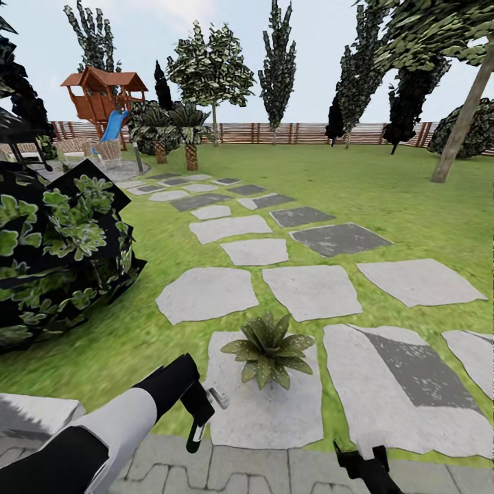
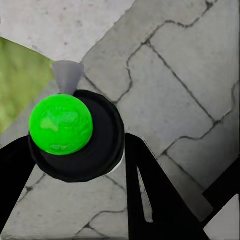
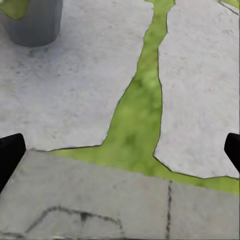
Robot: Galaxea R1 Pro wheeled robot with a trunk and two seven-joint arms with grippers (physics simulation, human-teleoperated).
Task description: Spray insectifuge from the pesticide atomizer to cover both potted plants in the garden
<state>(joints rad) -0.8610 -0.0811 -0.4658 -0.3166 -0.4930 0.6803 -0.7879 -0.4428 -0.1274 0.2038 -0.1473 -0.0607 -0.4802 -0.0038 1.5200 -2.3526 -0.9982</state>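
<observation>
My left gripper (image 1: 199, 417) is shut on the pesticide atomizer (image 1: 217, 396), whose pale grey head sticks out toward a potted plant (image 1: 267, 351). In the left wrist view the atomizer (image 2: 61, 125) appears end-on as a bright green round body in a black ring, with a grey nozzle cone, between my black fingers (image 2: 155, 200). The plant is a low green rosette on a pale stepping stone, just right of and beyond the nozzle, and whitish specks dot its leaves. My right gripper (image 1: 363, 461) is open, low over the paving; its view shows the plant's grey pot (image 3: 34, 21).
A big dark leafy bush (image 1: 62, 261) crowds the left side. Pale and dark stepping stones (image 1: 312, 291) run across the lawn toward palms (image 1: 175, 130), a wooden playhouse (image 1: 103, 96) and a slatted fence (image 1: 302, 132). Grey paving (image 1: 261, 473) lies underfoot. A leaning trunk (image 1: 463, 123) stands far right.
</observation>
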